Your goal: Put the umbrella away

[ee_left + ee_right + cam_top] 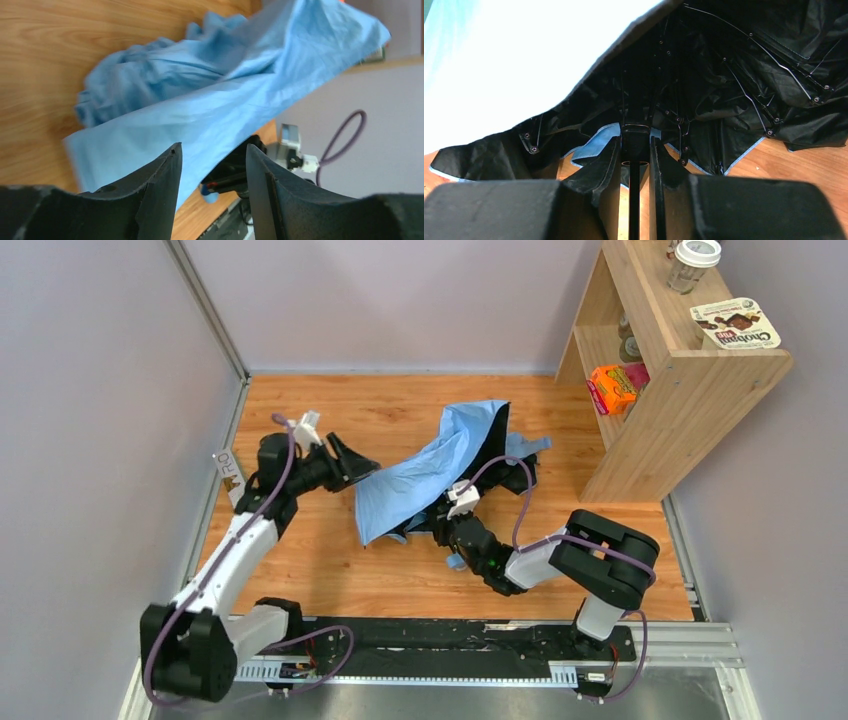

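Lying half collapsed on the wooden table (320, 575), the sky-blue fabric umbrella (425, 475) has its thin black shaft (634, 200) pinched by the right gripper (635, 150); the left gripper (212, 155) is half open beside its canopy (210, 100).

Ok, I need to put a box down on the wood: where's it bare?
Bare: the far strip between umbrella and back wall, and the near strip between umbrella and rail. Crowded: the middle, left gripper at the umbrella's edge, right gripper shut on it; tight beside the shelf.

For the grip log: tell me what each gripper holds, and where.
The right gripper holds the umbrella by its dark shaft; the left gripper is open, empty.
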`<state>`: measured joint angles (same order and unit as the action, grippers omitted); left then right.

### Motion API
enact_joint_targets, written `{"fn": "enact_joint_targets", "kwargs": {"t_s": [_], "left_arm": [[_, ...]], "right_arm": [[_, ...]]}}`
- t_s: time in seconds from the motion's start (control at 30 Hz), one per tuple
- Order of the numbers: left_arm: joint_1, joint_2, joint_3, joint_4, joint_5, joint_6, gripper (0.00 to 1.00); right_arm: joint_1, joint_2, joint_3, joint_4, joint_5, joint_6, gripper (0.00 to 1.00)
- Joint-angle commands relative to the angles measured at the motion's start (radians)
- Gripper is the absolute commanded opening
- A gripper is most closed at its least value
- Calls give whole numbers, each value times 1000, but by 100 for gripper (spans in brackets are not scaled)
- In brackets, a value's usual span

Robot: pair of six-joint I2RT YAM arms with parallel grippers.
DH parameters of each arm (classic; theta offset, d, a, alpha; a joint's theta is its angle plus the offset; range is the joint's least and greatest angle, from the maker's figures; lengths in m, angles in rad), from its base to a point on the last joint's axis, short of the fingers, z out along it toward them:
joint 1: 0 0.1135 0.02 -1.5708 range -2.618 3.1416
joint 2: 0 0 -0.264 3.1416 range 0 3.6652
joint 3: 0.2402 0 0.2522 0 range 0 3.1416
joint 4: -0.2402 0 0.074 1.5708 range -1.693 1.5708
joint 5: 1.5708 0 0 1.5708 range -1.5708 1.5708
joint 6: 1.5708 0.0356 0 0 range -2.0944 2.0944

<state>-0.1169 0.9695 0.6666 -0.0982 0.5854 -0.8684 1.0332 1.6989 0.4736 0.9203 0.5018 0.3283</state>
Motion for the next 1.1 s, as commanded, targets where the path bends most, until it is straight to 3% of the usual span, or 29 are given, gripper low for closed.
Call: {"fn": "enact_joint_targets", "kwargs": {"t_s": [0.0,0.07,0.1,0.2,0.3,0.33,0.5,0.6,0.73,0.87,1.03,1.07], "left_arm": [[-156,185,113,242,130,48,55],[-201,266,107,213,38,46,50],[-201,296,56,312,24,10,48],[-204,432,-1,391,-70,9,44],[-202,567,-71,466,-98,28,41],[-202,589,-91,498,-99,29,41],[-202,705,-176,669,-73,-14,39],[-202,710,-191,680,-68,-12,39],[-202,667,-208,660,-76,3,39],[-202,617,-219,617,-104,17,39],[-202,551,-199,550,-119,45,41],[-202,520,-194,536,-113,51,41]], "right_arm": [[7,2,6,115,-34,-23,0],[7,-5,7,103,-48,-23,0],[7,-10,5,91,-57,-23,0],[8,-57,16,-68,-51,8,3],[8,-200,25,-384,-23,98,50],[8,-261,51,-546,-3,154,60],[8,-627,141,-1135,-40,164,76],[-37,-749,276,-1247,-119,60,89],[-234,-681,535,-1318,-447,18,89],[-266,-503,782,-1376,-485,-28,88],[-265,-259,803,-1286,-653,26,65],[-263,-239,768,-1241,-654,32,57]]}}
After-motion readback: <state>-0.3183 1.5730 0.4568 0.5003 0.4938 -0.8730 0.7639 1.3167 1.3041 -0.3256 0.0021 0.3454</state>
